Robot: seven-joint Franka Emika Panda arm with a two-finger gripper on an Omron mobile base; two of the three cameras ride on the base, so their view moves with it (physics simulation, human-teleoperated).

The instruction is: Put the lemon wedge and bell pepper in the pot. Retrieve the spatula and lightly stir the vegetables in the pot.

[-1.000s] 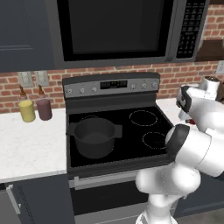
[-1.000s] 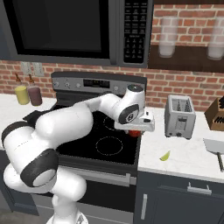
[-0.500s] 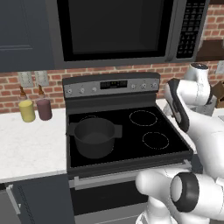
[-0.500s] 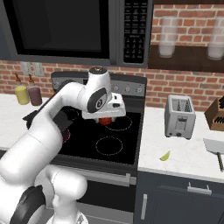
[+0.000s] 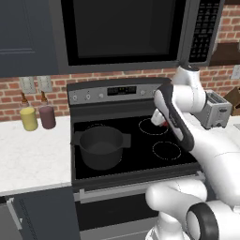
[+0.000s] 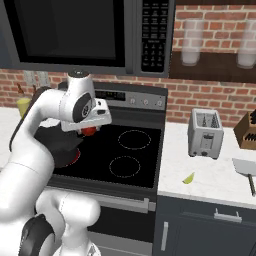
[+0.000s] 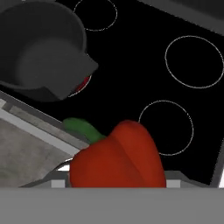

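A black glass stovetop (image 5: 140,159) carries the wide dark grey metal pot (image 5: 101,146) on its front left burner. Above the stove's middle, the white arm's gripper (image 6: 89,131) holds the small bright red bell pepper (image 7: 118,162), well right of the pot. A tiny yellow-green lemon wedge (image 6: 188,178) lies on the right counter.

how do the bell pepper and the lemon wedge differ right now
The bell pepper is red with a green stem and held up over the stove by the gripper; the lemon wedge is yellow-green and lies on the counter near the toaster. Neither is in the pot yet.
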